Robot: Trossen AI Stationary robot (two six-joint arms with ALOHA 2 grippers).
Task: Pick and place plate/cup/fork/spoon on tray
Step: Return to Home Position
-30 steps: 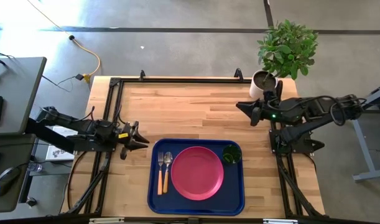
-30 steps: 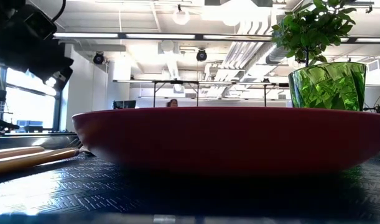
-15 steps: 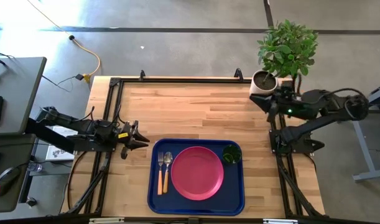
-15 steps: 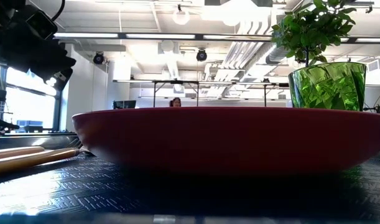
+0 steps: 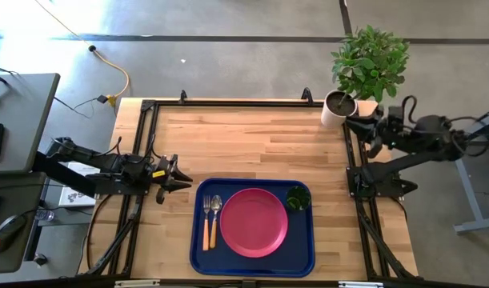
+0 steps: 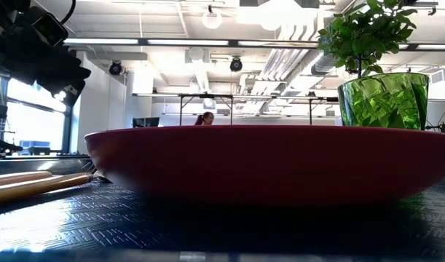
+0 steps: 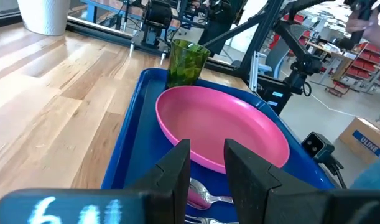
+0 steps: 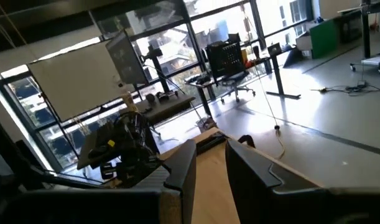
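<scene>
The pink plate (image 5: 254, 222) lies flat in the middle of the dark-blue tray (image 5: 198, 256) at the table's near edge. The green cup (image 5: 298, 198) stands upright in the tray's far right corner. The fork (image 5: 206, 224) and the spoon (image 5: 215, 218) lie side by side on the tray's floor left of the plate, handles toward the near edge. My left gripper (image 5: 180, 178) hovers just left of the tray, pointing at it, part open and empty; its wrist view shows plate (image 7: 227, 130) and cup (image 7: 186, 62). My right gripper (image 5: 350, 125) is at the table's far right edge, part open and empty (image 8: 209, 155).
A white pot with a leafy plant (image 5: 338, 108) stands at the table's far right corner, right beside my right gripper. Black frame rails (image 5: 144, 144) run along the table's left, right and far edges. Bare wood (image 5: 252, 144) lies beyond the tray.
My right gripper has drawn back from over the table toward its right edge, ending beside the plant pot. My left gripper and everything on the tray have stayed still.
</scene>
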